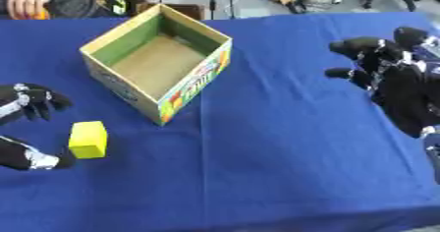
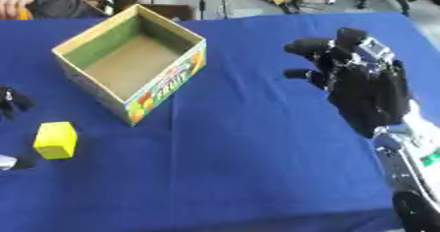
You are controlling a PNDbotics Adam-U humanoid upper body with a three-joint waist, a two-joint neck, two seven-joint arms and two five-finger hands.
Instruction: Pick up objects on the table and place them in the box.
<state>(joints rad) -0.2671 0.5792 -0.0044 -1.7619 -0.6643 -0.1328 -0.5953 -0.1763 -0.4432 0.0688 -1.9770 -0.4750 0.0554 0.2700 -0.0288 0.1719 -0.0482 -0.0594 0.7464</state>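
At the near left edge, the robot's left hand (image 1: 26,128) comes in black and silver, with its curled fingers (image 1: 34,98) above and its thumb (image 1: 34,159) below, spread apart so a gap lies between them. It holds nothing. Just to the right of that gap, on the blue tablecloth (image 1: 284,167), sits the small yellow cube-shaped block (image 1: 89,139). The block lies beside the thumb tip, close enough that contact cannot be ruled out, and its sides are roughly equal in length. So the block lies directly to the hand's right, within the span of fingers and thumb, and a short sideways reach would likely bring it into the grasp.

Farther back and to the right of the block stands the open cardboard box (image 1: 129,32) with green inner walls and a printed fruit label on its near side; it looks empty inside. Its near corner points towards the block, close by.

Well over at the right, the right hand (image 2: 365,88) hovers above the cloth with fingers relaxed and spread, holding nothing. It is far from the block, so the left hand is clearly the better placed.
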